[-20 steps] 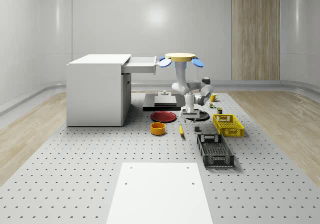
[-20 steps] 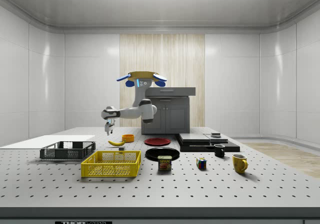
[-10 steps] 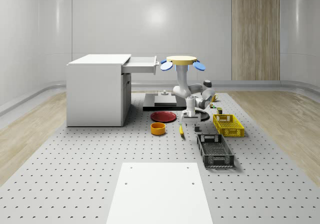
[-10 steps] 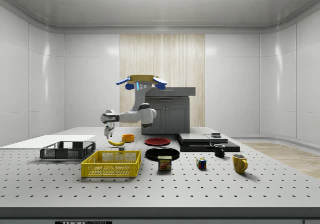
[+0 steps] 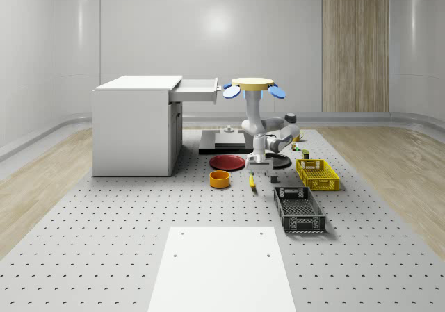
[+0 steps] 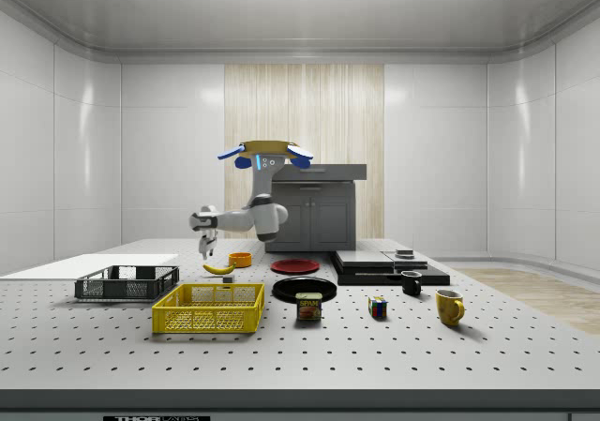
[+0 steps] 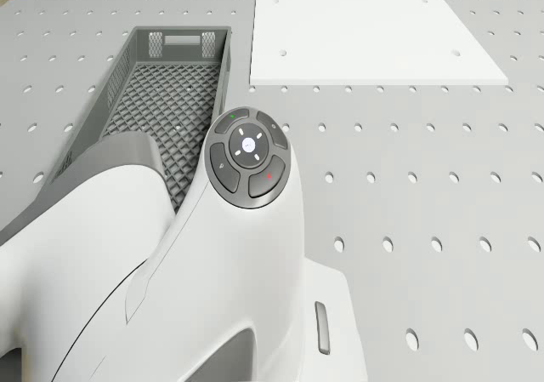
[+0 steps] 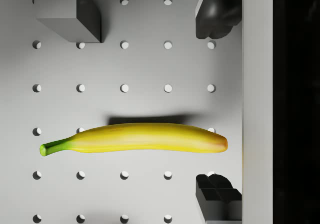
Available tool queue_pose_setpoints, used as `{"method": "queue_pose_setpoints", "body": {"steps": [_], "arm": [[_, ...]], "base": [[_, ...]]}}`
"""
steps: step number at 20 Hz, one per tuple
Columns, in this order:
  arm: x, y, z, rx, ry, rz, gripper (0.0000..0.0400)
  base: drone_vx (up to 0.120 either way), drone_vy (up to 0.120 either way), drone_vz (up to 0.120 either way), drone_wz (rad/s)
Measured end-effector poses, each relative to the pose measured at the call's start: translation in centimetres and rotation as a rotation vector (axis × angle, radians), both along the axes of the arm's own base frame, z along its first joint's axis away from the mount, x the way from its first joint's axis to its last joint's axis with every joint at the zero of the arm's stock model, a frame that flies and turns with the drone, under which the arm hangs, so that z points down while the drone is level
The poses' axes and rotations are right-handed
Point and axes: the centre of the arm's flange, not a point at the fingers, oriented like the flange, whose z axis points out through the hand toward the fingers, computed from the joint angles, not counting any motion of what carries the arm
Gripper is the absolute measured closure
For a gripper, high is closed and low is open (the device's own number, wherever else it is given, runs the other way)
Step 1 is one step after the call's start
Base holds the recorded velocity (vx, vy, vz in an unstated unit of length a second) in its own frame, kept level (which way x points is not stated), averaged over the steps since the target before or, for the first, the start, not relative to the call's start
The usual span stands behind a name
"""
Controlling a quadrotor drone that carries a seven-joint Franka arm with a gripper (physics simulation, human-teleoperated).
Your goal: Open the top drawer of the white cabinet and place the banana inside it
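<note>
— Where's the two-finger gripper (image 8: 217, 97)?

— Spread wide right above the long yellow banana (image 8: 135, 138), apparently not touching. The drone (image 5: 253, 84) hovers just beside the white cabinet's (image 5: 135, 124) pulled-out top drawer (image 5: 197, 89).

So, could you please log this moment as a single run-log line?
drawer: open | banana: on table, ungrasped | gripper: open, above banana | drone: hovering by cabinet
</note>
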Motion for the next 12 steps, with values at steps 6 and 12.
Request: {"method": "queue_pose_setpoints", "body": {"steps": [6, 12], "arm": [[-0.4, 2.3, 1.2, 0.000, 0.000, 0.000, 0.0000], [-2.1, 3.1, 2.7, 0.000, 0.000, 0.000, 0.0000]], "base": [[0.000, 0.000, 0.000, 0.000], [0.000, 0.000, 0.000, 0.000]]}}
